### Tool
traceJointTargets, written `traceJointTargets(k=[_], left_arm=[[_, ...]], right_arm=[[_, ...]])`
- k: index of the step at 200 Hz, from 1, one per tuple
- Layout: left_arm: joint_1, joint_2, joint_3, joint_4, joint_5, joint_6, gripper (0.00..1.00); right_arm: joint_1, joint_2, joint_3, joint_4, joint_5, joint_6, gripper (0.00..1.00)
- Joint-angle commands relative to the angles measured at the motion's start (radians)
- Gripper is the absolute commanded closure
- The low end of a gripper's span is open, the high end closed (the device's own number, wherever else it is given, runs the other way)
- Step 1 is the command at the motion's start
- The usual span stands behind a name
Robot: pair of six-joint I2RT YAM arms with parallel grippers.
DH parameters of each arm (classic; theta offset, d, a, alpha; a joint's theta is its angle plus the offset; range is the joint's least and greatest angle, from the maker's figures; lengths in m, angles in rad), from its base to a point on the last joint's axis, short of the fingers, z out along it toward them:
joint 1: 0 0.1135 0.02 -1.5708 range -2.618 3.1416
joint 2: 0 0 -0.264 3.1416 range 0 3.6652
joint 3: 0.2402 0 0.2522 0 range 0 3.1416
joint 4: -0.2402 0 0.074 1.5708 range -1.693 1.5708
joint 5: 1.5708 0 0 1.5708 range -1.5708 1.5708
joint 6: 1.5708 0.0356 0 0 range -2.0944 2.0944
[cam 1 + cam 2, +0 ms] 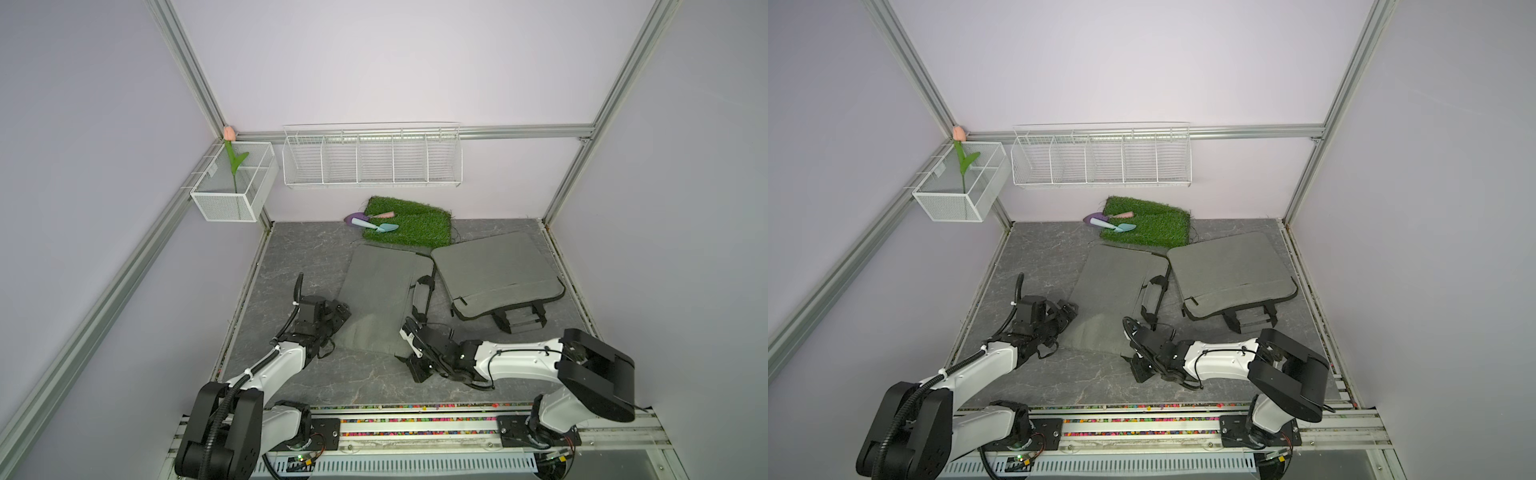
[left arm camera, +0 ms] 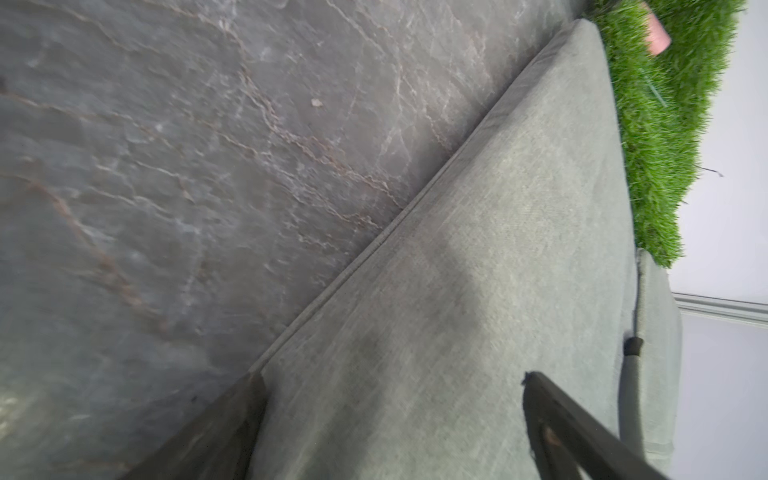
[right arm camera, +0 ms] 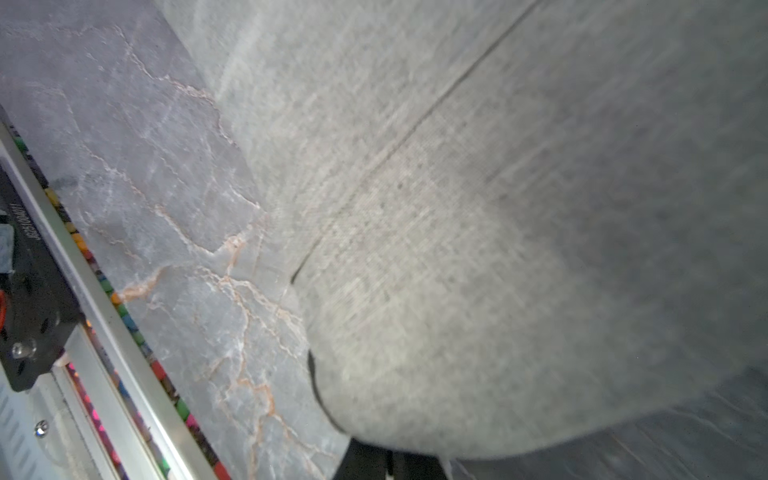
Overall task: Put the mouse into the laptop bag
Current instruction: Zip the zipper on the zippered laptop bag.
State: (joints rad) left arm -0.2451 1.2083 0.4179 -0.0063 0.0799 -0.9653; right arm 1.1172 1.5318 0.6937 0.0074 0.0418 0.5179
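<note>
**Progress.** The mouse is not visible in any view; it is not on the bare table [image 1: 291, 257] and not in either pincer; whether it lies inside or beneath a bag cannot be told. No placement can therefore be certified.

**Bags.** Two lie flat on the table; the darker laptop bag [image 1: 378, 291] sits between the two arms; the lighter laptop bag [image 1: 490, 270] lies just beside it on the right arm's side, with its straps toward the robot. A padded carry handle [image 1: 420, 296] rests between them. Neither bag shows a gaping mouth in the top views.

**Pincers.**
- The right gripper [image 3: 390, 463] has its fingers pressed together at the darker bag's near corner; grey cloth bulges directly over the tips in the right wrist view, so it appears to be pinching that bag's edge.
- The left gripper [image 2: 392, 386] is spread wide across the opposite edge, one finger over the table and one over the cloth; it holds nothing.

**Judgement.** The work stands at opening the bag; locating the mouse, taking it up, inserting it and letting go all remain.

**Containers.**
- The white mesh basket [image 1: 224, 208] on the left wall holds one artificial tulip [image 1: 230, 134].
- The wire rack [image 1: 372, 160] on the back wall shows nothing in its compartments.
- The grass mat [image 1: 419, 226] carries a purple toy trowel [image 1: 360, 217] and a teal toy trowel [image 1: 384, 227].
</note>
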Motion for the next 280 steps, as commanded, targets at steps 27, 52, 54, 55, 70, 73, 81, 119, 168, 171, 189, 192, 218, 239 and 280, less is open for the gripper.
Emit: traceJointTargets(k=[27,52,54,55,70,73,81,119,168,171,189,192,218,239,280], left_arm=[[-0.017,0.104,0.048,-0.016,0.073,-0.038,0.05],[-0.019,0.053,0.101,-0.124,0.075,-0.021,0.06],[-0.018,0.041,0.107,-0.139,0.071,-0.019,0.06],[-0.018,0.036,0.110,-0.149,0.069,-0.019,0.06],[-0.020,-0.047,0.149,-0.272,0.027,-0.009,0.06],[-0.020,-0.065,0.155,-0.301,0.017,-0.008,0.06],[-0.022,-0.108,0.174,-0.375,-0.008,-0.006,0.07],[-0.089,-0.296,0.202,-0.507,0.011,0.030,0.21],[-0.500,-0.127,0.276,-0.260,-0.002,-0.049,0.49],[-0.519,-0.101,0.282,-0.240,-0.001,-0.051,0.52],[-0.580,0.058,0.330,-0.129,0.052,-0.046,0.63],[-0.584,0.084,0.335,-0.117,0.055,-0.050,0.64],[-0.589,0.279,0.338,0.055,0.137,-0.075,0.68],[-0.590,0.421,0.354,0.172,0.206,-0.098,0.70],[-0.591,0.662,0.450,0.231,0.193,-0.104,0.74]], right_arm=[[-0.008,-0.102,-0.016,-0.007,-0.003,-0.040,0.94],[-0.024,-0.123,-0.041,0.003,0.009,-0.036,0.94],[-0.028,-0.125,-0.045,0.009,0.006,-0.035,0.94],[-0.030,-0.126,-0.046,0.012,0.004,-0.035,0.94],[-0.073,-0.128,-0.073,0.064,-0.063,-0.032,0.94],[-0.083,-0.128,-0.075,0.071,-0.075,-0.031,0.94],[-0.099,-0.124,-0.077,0.082,-0.097,-0.030,0.94],[-0.124,-0.127,-0.078,0.082,-0.115,-0.040,0.94],[-0.151,-0.180,-0.133,0.105,-0.112,-0.045,0.94],[-0.153,-0.182,-0.134,0.105,-0.112,-0.045,0.94],[-0.154,-0.187,-0.152,0.121,-0.116,-0.041,0.94],[-0.154,-0.188,-0.157,0.125,-0.117,-0.039,0.94],[-0.155,-0.206,-0.184,0.156,-0.116,-0.033,0.94],[-0.150,-0.223,-0.194,0.190,-0.144,-0.030,0.94],[-0.042,-0.229,-0.114,0.028,0.032,-0.111,0.94]])
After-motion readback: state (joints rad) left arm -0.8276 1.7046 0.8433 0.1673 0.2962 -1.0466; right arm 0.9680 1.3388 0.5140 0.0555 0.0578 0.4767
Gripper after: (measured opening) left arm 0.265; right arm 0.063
